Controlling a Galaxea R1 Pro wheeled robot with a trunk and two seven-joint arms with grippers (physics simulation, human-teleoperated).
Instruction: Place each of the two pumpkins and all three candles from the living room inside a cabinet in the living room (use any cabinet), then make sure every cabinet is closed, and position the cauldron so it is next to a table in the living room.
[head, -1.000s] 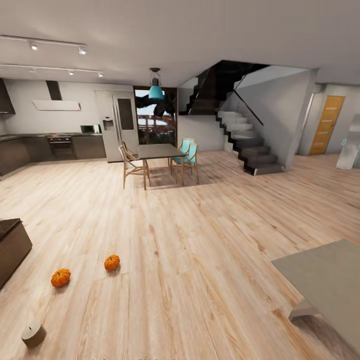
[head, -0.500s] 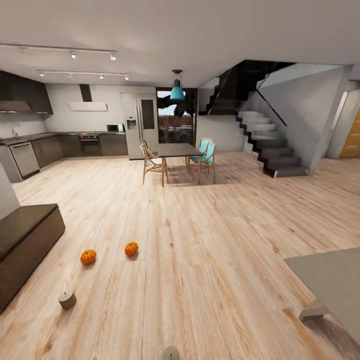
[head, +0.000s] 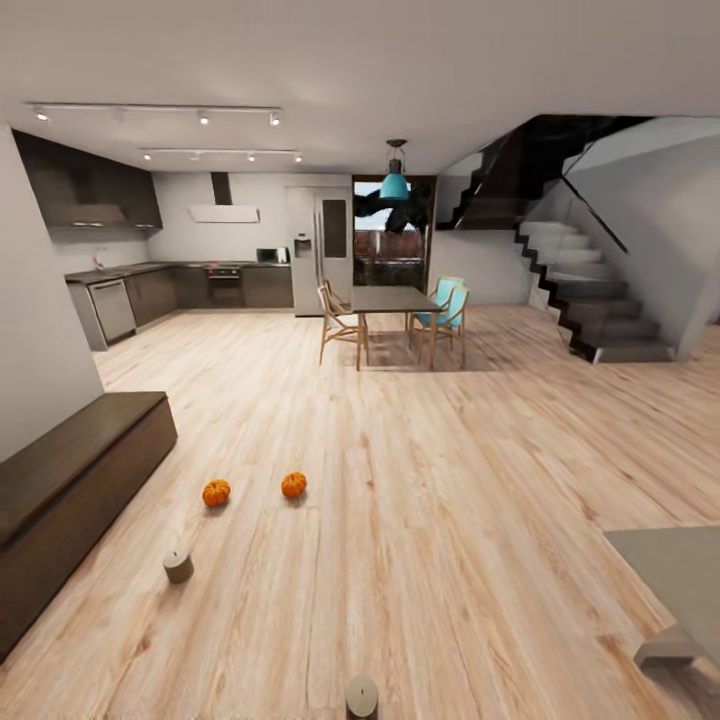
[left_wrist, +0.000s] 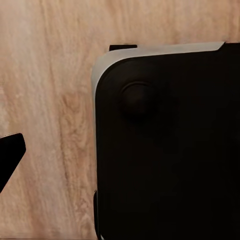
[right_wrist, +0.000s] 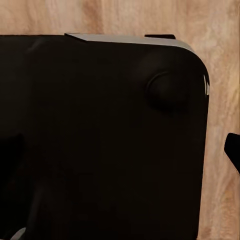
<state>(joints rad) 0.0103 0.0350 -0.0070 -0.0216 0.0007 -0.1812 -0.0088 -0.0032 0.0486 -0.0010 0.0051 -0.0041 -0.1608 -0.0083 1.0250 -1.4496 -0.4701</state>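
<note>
At the near edge of the floor (head: 420, 520) stands one candle (head: 361, 696), a second candle (head: 178, 565) further left, then the two pumpkins (head: 215, 492) side by side, with the cabinet (head: 70, 490) along the left wall and the table (head: 680, 580) at near right. Kitchen and dining set lie far. Judged step: approach, nothing gathered; next, drive to a candle and reach. Against the earlier frame, the view has swung left. Both grippers are open.
</note>
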